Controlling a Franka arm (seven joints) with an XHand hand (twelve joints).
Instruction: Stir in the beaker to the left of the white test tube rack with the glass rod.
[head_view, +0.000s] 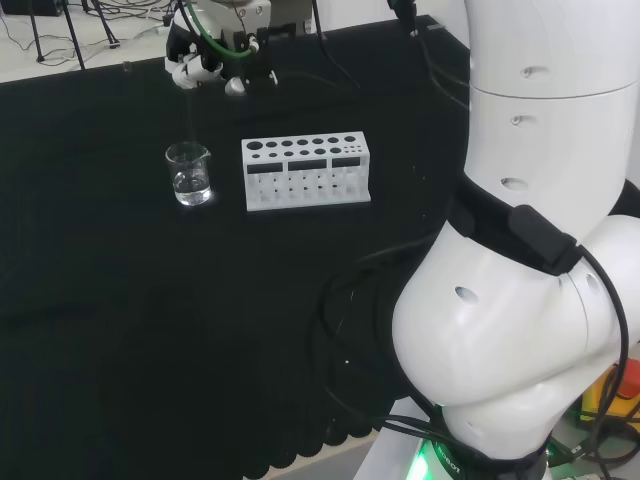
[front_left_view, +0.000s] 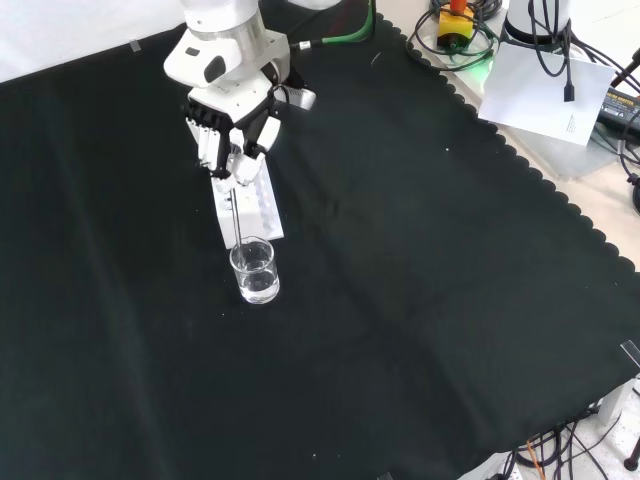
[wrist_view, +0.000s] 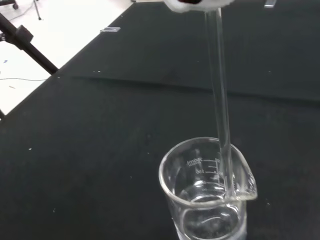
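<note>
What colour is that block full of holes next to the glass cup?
White. The test tube rack shows best in the head view.

The beaker bears white graduation marks and small print; too small to make out. No other writing is legible.

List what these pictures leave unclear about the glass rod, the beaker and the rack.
- Glass rod: its top end is hidden inside the hand in the wrist view; in the head view it is too thin to trace.
- Rod tip: through the beaker and its clear liquid, the wrist view leaves contact with the bottom unsettled.
- White test tube rack: in the front view the hand covers its far end.
</note>
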